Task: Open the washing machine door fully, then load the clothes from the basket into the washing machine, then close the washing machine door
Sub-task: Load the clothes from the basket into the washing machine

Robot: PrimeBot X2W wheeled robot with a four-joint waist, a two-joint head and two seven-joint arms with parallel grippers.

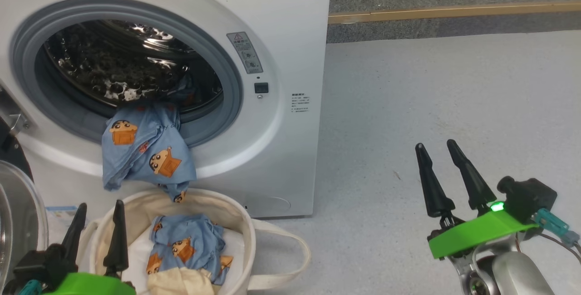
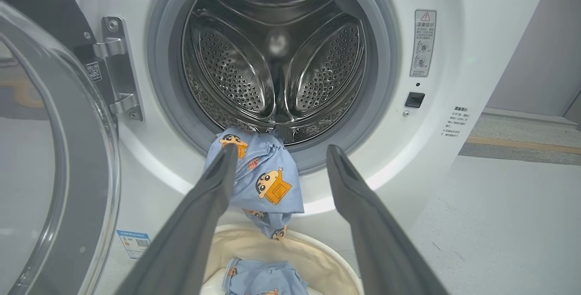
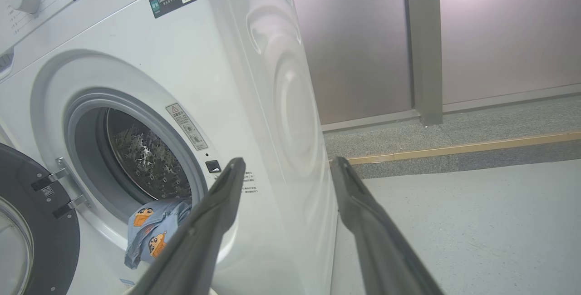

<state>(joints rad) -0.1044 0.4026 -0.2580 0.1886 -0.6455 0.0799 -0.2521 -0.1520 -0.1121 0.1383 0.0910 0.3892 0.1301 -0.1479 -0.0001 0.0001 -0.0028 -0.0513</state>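
Observation:
The white washing machine (image 1: 281, 36) stands with its door (image 2: 54, 159) swung wide to the left. One blue printed cloth (image 1: 145, 149) hangs out over the grey gasket, half in the drum and half down the front. More clothes (image 1: 186, 245), blue printed and cream, lie in the off-white basket (image 1: 236, 227) below the opening. My left gripper (image 1: 97, 220) hovers open at the basket's left rim, fingers pointing at the drum, holding nothing. My right gripper (image 1: 438, 149) is open and empty over bare floor, right of the machine.
Grey floor (image 1: 454, 104) stretches to the right of the machine. A wooden strip (image 1: 454, 11) runs along the darker floor at the back. The basket's loop handle (image 1: 290, 258) sticks out to the right. A panelled wall (image 3: 454, 36) stands behind.

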